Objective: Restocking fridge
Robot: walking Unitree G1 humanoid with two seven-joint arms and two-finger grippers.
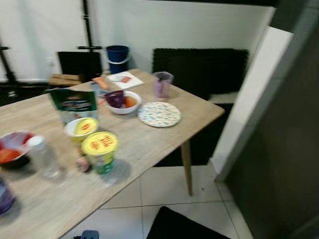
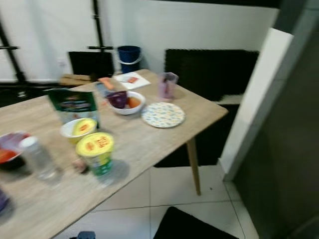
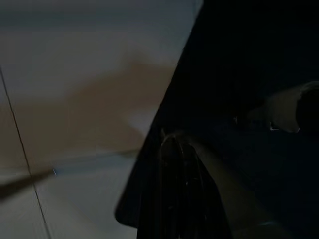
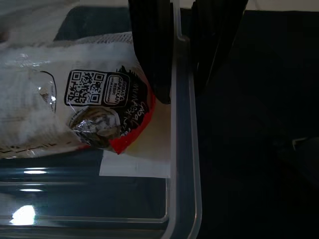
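A long light-wood table (image 1: 149,142) runs across the robot's left and centre, well apart from the dark panel (image 1: 289,164) at the right edge, which may be the fridge.

The right hand (image 4: 182,92) grips the rim of a clear plastic container (image 4: 185,164), one finger inside the wall and one outside. A white plastic-wrapped packet (image 4: 75,99) lies in the container, just beside the inner finger, its long axis running away from the rim. Its label carries a QR code and a red-and-black curved band; the small print is too blurred to read.

The left hand (image 3: 174,189) hangs over pale floor tiles (image 3: 75,199); whether it is open cannot be told.

On the table, from largest to smallest:
- a green printed pouch (image 1: 75,103), lettering unreadable;
- a white bowl with dark and orange contents (image 1: 123,102);
- a patterned paper plate (image 1: 159,114);
- 2 yellow-lidded cups with red lettering (image 1: 100,149), illegible in the blur;
- a clear plastic bottle (image 1: 44,157);
- a translucent purple cup (image 1: 162,84).

Judging from this, the container is already in the right hand, and the coming move turns on carrying it rightward.
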